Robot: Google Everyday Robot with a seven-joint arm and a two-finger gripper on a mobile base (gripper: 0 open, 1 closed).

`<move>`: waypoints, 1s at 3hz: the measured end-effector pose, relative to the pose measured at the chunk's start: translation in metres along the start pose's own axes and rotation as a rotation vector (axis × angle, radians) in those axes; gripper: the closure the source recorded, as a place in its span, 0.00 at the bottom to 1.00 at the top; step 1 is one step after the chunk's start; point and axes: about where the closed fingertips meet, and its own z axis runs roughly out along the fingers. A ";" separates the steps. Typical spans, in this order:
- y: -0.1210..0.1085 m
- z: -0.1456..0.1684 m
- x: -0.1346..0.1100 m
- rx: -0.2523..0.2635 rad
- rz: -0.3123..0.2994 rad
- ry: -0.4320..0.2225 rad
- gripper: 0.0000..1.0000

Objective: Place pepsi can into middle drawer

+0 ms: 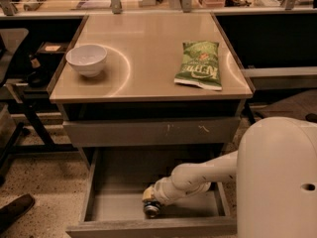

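The middle drawer [116,202] stands pulled out below the table, with its grey floor and side walls showing. My white arm reaches down into it from the right. My gripper [151,206] is low over the drawer floor, near the front wall. A small round silver end with a dark rim shows at its tip, which looks like the pepsi can [151,211]. The can's blue side is hidden by the gripper.
A white bowl [87,59] sits at the left of the tan table top [148,43], and a green chip bag [199,65] lies at the right. A shut grey drawer front with white scuffs [148,132] is above the open drawer. My white base [277,182] fills the lower right.
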 end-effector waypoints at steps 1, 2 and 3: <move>0.000 0.000 0.000 0.000 0.000 0.000 0.36; 0.000 0.000 0.000 0.000 0.000 0.000 0.12; 0.000 0.000 0.000 0.000 0.000 0.000 0.00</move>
